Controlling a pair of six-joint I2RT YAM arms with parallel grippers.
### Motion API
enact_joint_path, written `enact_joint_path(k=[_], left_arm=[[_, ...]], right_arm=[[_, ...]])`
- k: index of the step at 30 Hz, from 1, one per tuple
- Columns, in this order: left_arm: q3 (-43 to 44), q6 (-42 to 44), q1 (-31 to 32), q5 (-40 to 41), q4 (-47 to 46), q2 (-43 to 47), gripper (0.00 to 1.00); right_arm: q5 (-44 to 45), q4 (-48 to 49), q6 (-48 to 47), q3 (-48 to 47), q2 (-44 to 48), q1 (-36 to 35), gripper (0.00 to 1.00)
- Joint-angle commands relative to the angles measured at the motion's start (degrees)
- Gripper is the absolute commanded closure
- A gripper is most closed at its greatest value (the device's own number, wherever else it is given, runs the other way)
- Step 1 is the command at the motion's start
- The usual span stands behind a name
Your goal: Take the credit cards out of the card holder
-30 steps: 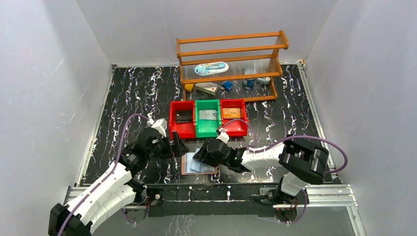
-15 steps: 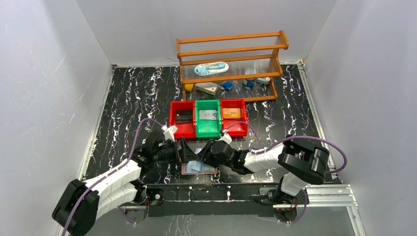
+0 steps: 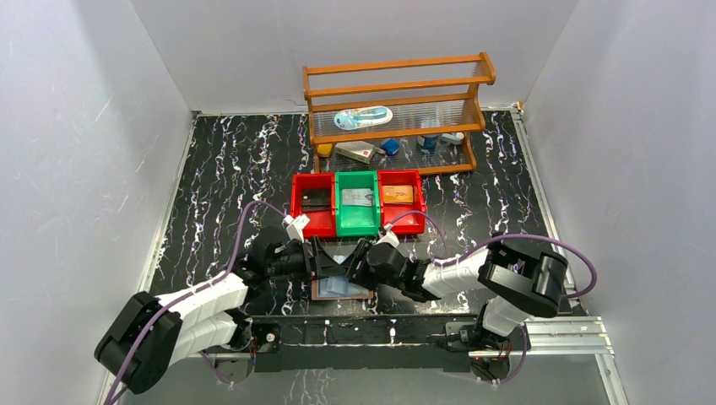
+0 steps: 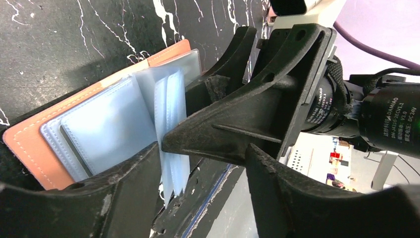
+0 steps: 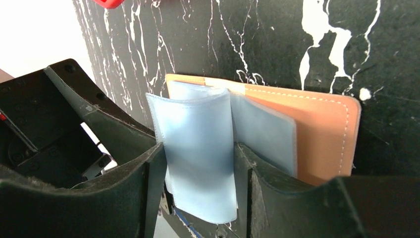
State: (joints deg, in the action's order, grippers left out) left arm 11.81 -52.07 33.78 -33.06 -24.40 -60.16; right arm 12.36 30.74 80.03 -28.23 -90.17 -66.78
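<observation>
Upright card holder (image 5: 322, 134) sleeves between right hand (image 5: 198, 153) fingers.

Pinkish-brown card holder (image 3: 342, 288) lies open flat w/ clear sleeves (image 5: 198, 148) upright; 3 credit cards (image 3: 359, 198) flat at its 12 o'clock.

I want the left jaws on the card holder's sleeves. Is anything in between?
Yes. The right gripper grips the raised sleeves of the card holder, and one of its fingers lies across the gap of the left gripper, whose jaws are open, right beside the sleeves. Nothing else visible blocks the way.
</observation>
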Motion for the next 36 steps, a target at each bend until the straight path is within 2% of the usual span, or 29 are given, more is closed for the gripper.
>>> enact_joint_path(k=[1, 5, 9, 15, 21, 28, 32, 36], left_arm=[[-1.9, -0.4, 1.3, -4.5, -0.5, 3.2, 0.45], [-2.4, -0.4, 1.4, -5.1, -1.5, 4.0, 0.48], [-2.3, -1.0, 1.5, -7.6, -4.1, 1.6, 0.48], [-0.6, -1.2, 2.6, -7.2, -6.2, -1.3, 0.46], [1.9, -1.2, 5.2, -5.6, -8.1, -5.9, 0.44], [6.1, -1.7, 11.7, -2.8, -12.1, -13.4, 0.42], [10.0, -1.6, 15.2, -2.2, -13.6, -20.4, 0.42], [10.9, -1.8, 16.0, 0.0, -13.5, -23.3, 0.42]], right_arm=[[-1.4, -2.3, 0.8, 2.7, 1.1, 0.7, 0.37], [-2.2, 0.1, 0.7, 3.8, 3.1, 1.0, 0.32], [-1.8, 0.5, 0.5, 4.2, 5.4, 1.0, 0.25], [-0.8, -1.8, -1.0, 5.0, 10.2, 1.0, 0.16], [4.2, -10.8, 0.0, 6.9, 18.9, 0.9, 0.12], [10.3, -19.3, 0.9, 12.1, 32.3, 1.0, 0.11], [13.8, -28.2, 2.4, 12.7, 39.4, 1.0, 0.11], [17.9, -40.2, 3.7, 11.0, 46.5, 0.9, 0.14]])
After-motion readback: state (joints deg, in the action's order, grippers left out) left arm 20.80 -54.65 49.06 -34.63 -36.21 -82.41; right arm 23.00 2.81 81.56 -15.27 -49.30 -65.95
